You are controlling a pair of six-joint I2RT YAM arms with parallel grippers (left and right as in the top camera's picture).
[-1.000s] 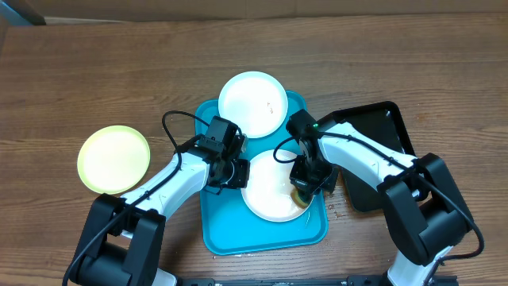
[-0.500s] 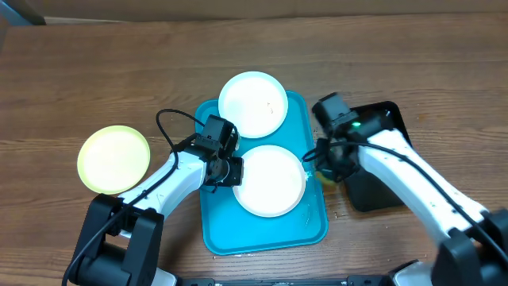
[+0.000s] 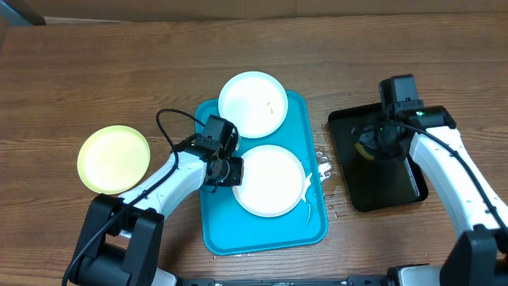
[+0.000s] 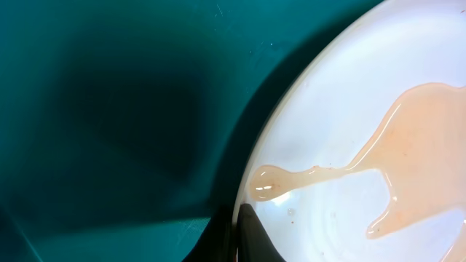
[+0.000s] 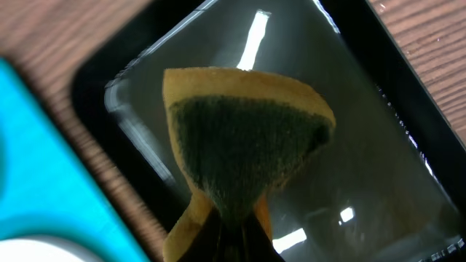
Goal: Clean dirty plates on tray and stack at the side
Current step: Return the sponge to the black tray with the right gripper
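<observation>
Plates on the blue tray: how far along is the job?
Done: the yellow-green plate lies off the tray, to its left. In hand: left claw pinches the near white plate at its rim; right claw holds the sponge over the black tray. Left: that plate shows a pink smear, the far white plate waits, nothing stacked.

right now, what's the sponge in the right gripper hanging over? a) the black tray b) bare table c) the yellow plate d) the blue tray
a: the right gripper is shut on the sponge, and the wrist view shows the glossy black tray right behind it, with the blue tray off to the side.
</observation>
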